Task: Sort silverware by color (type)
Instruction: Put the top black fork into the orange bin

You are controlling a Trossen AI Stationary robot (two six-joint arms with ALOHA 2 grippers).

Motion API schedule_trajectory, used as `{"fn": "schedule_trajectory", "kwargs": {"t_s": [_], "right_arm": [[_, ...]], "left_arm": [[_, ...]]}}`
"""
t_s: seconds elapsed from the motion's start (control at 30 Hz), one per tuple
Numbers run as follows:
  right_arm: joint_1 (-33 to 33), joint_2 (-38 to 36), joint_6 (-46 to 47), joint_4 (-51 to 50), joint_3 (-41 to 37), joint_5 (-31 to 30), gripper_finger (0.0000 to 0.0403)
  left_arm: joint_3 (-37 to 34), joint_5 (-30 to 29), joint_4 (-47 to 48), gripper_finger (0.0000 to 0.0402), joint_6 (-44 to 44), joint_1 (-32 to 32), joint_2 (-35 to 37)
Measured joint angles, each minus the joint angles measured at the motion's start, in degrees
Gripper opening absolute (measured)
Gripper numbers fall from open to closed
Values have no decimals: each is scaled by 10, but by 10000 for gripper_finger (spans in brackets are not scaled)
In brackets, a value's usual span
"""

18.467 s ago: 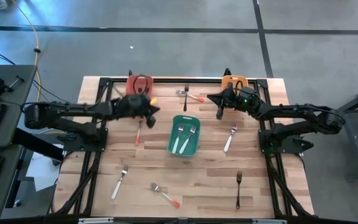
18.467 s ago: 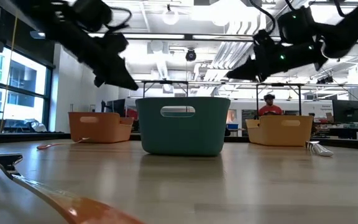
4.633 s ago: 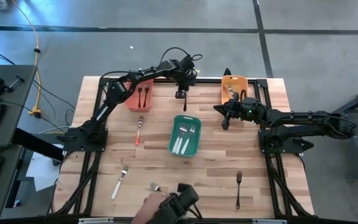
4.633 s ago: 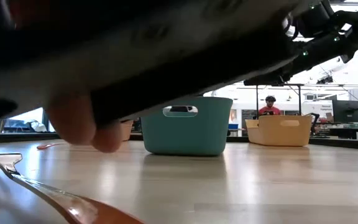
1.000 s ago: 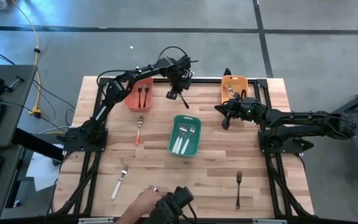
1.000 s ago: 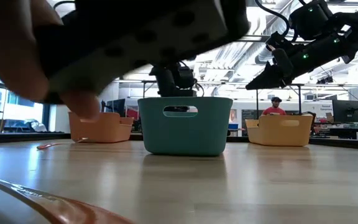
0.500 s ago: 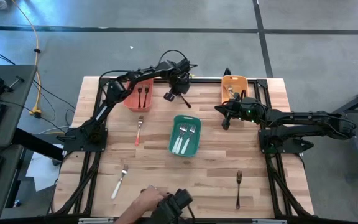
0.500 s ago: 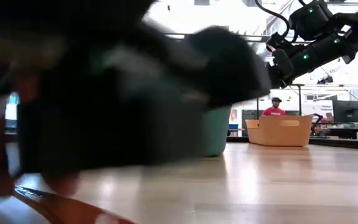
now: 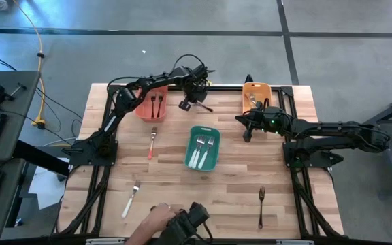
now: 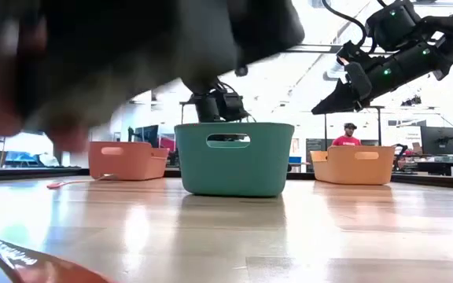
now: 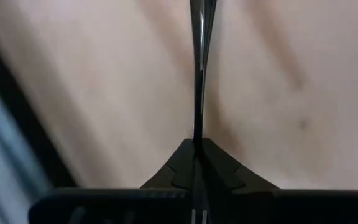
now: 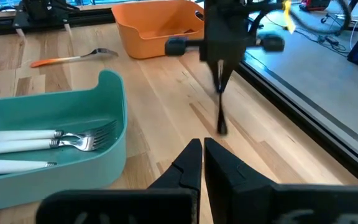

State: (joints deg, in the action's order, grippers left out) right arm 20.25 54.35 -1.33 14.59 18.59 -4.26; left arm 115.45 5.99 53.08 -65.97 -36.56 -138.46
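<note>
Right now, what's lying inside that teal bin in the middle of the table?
The teal bin holds white-handled forks: three white handles show, prongs clear on two. The third piece's head is hidden behind the bin wall in the right wrist view.

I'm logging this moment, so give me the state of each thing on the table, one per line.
Left gripper: shut on a dark utensil, low at the table.
Right gripper: shut, empty.
Teal bin: holds white-handled forks.
Salmon bin: holds two dark utensils.
Orange-handled fork: loose on table.
Dark fork: loose on table.
</note>
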Motion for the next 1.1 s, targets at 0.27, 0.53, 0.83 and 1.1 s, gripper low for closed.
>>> {"fn": "schedule_trajectory", "kwargs": {"t_s": [0.27, 0.53, 0.83, 1.1], "right_arm": [[0, 0, -2, -4, 0, 0, 0], [0, 0, -2, -10, 0, 11, 0], [0, 0, 0, -6, 0, 11, 0], [0, 0, -1, 3, 0, 11, 0]], "left_arm": [[1, -14, 59, 2, -36, 0, 84], [-61, -39, 114, 1, -61, 11, 206], [-288, -57, 1, 1, -90, 2, 393], [-353, -113, -81, 1, -92, -26, 450]]}}
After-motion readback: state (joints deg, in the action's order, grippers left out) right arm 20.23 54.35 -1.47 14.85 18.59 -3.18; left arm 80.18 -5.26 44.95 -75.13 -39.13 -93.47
